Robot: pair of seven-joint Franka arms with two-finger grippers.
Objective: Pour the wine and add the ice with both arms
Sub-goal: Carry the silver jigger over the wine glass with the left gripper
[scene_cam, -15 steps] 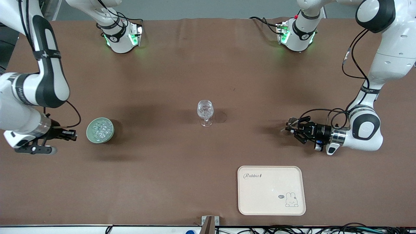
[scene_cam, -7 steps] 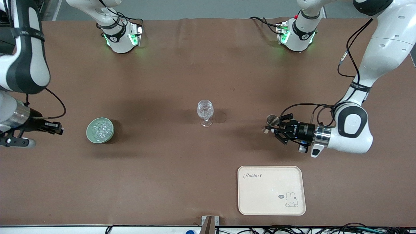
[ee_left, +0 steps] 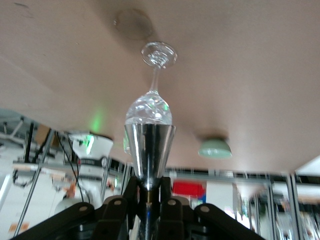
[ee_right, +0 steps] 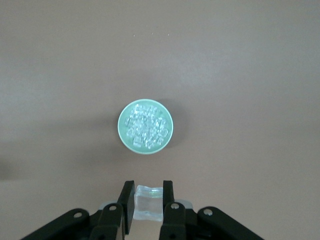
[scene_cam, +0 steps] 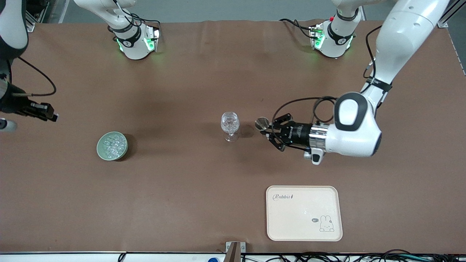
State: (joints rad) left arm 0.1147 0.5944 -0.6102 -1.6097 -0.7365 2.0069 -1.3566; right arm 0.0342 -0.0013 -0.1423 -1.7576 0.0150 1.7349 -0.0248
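A clear stemmed glass point(scene_cam: 230, 125) stands mid-table and also shows in the left wrist view point(ee_left: 151, 105). My left gripper point(scene_cam: 270, 130) is shut on a small conical metal cup point(scene_cam: 261, 123), held up in the air, still short of the glass. In the left wrist view point(ee_left: 149, 192) the cup's mouth point(ee_left: 149, 147) faces the glass. My right gripper point(scene_cam: 46, 112) is up over the table's right-arm end. In the right wrist view point(ee_right: 148, 202) it is shut on one clear ice cube point(ee_right: 148, 205). A pale green bowl point(scene_cam: 112, 146) holds several ice cubes point(ee_right: 146, 127).
A cream tray point(scene_cam: 304, 213) with a rabbit print lies near the front edge, nearer to the front camera than the left gripper. A faint round mark point(scene_cam: 248, 131) shows on the brown table beside the glass. The green bowl also shows in the left wrist view point(ee_left: 215, 148).
My left arm has swept in toward the glass with the metal cup in its gripper. My right gripper has drawn away from the bowl toward the robots' side.
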